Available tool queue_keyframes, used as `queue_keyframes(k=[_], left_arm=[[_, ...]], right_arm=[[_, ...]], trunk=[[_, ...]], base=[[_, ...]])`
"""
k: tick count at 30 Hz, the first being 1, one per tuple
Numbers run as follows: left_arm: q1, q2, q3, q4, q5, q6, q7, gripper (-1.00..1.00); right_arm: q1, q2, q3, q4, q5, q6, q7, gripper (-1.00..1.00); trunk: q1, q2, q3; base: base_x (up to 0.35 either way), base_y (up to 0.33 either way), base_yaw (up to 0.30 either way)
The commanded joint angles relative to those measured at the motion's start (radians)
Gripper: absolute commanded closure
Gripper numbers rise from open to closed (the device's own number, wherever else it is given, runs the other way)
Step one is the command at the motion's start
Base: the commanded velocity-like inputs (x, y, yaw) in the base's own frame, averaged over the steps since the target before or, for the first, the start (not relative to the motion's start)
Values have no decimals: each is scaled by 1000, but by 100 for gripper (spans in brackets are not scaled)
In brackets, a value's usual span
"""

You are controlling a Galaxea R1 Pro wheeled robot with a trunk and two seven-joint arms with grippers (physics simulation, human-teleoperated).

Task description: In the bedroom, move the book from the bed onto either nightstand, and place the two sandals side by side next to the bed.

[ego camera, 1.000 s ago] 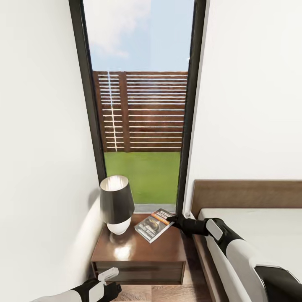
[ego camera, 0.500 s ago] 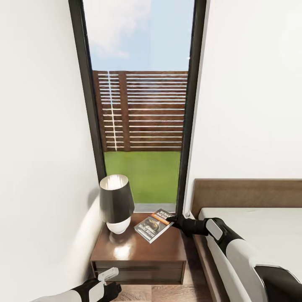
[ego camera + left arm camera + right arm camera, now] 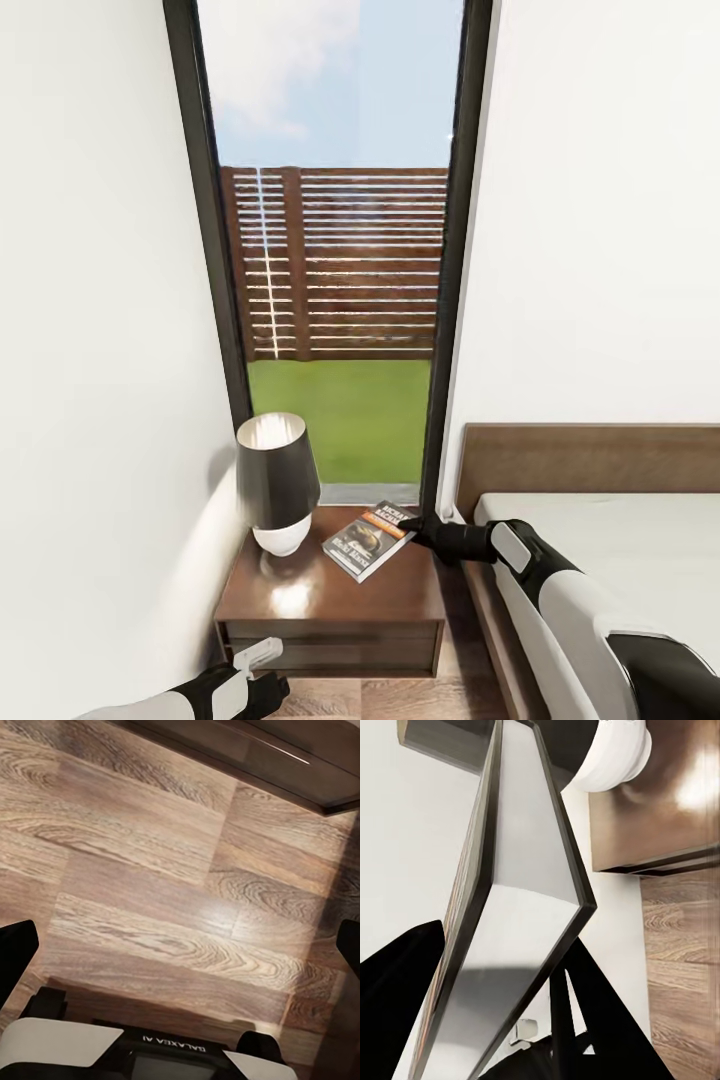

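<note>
White-walled bedroom corner with tall window (image 3: 335,250). Book (image 3: 369,540) lies over nightstand (image 3: 330,600), one corner clamped between right gripper (image 3: 412,524) fingers; lamp (image 3: 277,482) just beside it, bed (image 3: 600,540) alongside. Left gripper (image 3: 268,690), fingers spread, hangs above wood floor (image 3: 172,892).

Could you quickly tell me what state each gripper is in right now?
Left gripper: open, holding nothing, above the wood floor.
Right gripper: shut on the book.
</note>
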State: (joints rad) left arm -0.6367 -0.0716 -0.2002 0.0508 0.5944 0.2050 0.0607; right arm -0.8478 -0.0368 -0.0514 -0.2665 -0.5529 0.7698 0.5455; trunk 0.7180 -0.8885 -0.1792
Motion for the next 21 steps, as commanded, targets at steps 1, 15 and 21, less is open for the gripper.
queue_keyframes(k=[1, 15, 21], left_arm=[[-1, -1, -8, 1, 10, 2, 2, -100], [-1, -1, -8, 1, 10, 2, 2, -100], [-1, -1, -8, 1, 10, 2, 2, -100]], right_arm=[[-1, 0, -6, 0, -1, 7, -6, 100], [0, 1, -35, 0, -5, 3, -53, 100], [0, 1, -46, 0, -4, 2, -52, 100]], trunk=[[4, -8, -5], [58, -106, -49], [81, -148, -68]], base=[[0, 0, 0], [0, 0, -4], [0, 0, 0]])
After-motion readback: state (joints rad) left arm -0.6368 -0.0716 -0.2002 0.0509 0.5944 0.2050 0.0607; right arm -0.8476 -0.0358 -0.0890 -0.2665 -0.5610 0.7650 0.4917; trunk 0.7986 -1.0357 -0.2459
